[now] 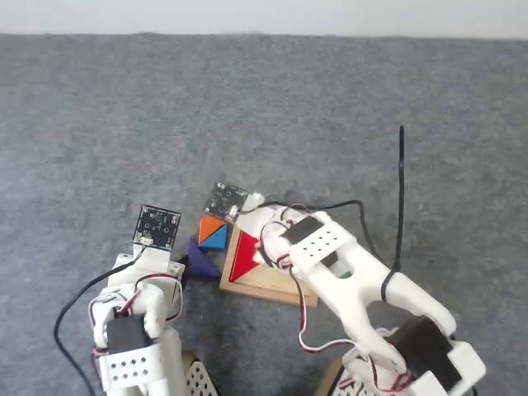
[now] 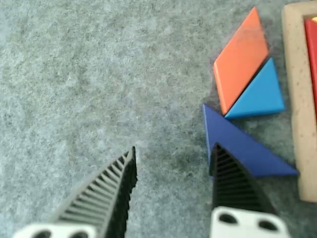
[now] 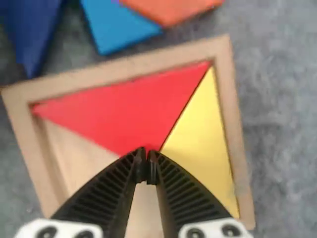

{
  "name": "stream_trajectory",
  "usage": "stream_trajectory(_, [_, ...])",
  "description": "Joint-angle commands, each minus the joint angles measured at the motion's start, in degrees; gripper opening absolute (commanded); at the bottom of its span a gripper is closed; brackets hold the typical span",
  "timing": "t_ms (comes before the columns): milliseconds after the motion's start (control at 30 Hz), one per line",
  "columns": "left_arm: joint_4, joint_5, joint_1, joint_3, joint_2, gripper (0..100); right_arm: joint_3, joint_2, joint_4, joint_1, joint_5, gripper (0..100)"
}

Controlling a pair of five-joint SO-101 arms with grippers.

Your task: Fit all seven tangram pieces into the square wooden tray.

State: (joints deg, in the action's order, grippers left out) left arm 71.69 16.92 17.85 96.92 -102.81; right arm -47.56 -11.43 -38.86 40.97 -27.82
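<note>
Grey table [image 1: 330, 107]. The wooden tray [image 3: 238, 129] holds the red triangle [image 3: 124, 111] and the yellow triangle [image 3: 203, 139] edge to edge, with bare wood beside them. Just outside the tray's rim, the orange parallelogram [image 2: 241, 59] touches the light blue triangle [image 2: 260, 94], and the dark blue triangle [image 2: 242, 146] lies close by.

Your left gripper [image 2: 174, 148] is spread wide and empty. One finger is over the dark blue triangle's edge; contact unclear.

Your right gripper [image 3: 146, 154] is pressed together and empty, its tips over the spot where red meets yellow.
</note>
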Motion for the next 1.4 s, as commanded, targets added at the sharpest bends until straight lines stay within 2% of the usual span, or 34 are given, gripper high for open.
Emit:
stream_trajectory(0, [0.4,0.4,0.0,-0.4,0.2,23,1.3,0.0,5.3,1.2,4.0,0.9])
stream_trajectory(200, [0.4,0.4,0.0,-0.4,0.2,23,2.2,-4.8,-0.4,-1.6,4.2,0.9])
stream_trajectory(400, [0.4,0.4,0.0,-0.4,0.2,23,-2.4,-21.2,-7.2,-5.6,4.3,0.9])
stream_trajectory(500, [0.4,0.4,0.0,-0.4,0.2,23,-10.1,-30.8,-3.1,-9.2,4.7,0.9])
stream_trajectory(700, [-0.3,0.6,0.4,-0.4,0.1,23,-26.2,-46.2,12.0,-19.5,4.7,0.9])
stream_trajectory(800, [-4.7,0.6,-0.1,-0.4,0.1,23,-28.7,-49.7,15.1,-22.3,9.1,0.9])
stream_trajectory(867, [-8.5,0.2,-0.8,-0.4,0.1,23,-29.5,-51.0,15.8,-23.1,11.3,0.9])
stream_trajectory(933, [-8.7,0.1,-2.3,-0.6,0.1,23,-30.5,-52.4,15.9,-23.1,10.6,0.9])
stream_trajectory(1167, [1.1,0.4,-2.6,-3.5,0.1,22,-32.7,-55.7,15.8,-22.7,9.5,0.9])
stream_trajectory(1367, [-0.3,0.7,4.1,-1.0,0.1,12,-33.7,-57.1,15.9,-21.5,9.2,0.9])
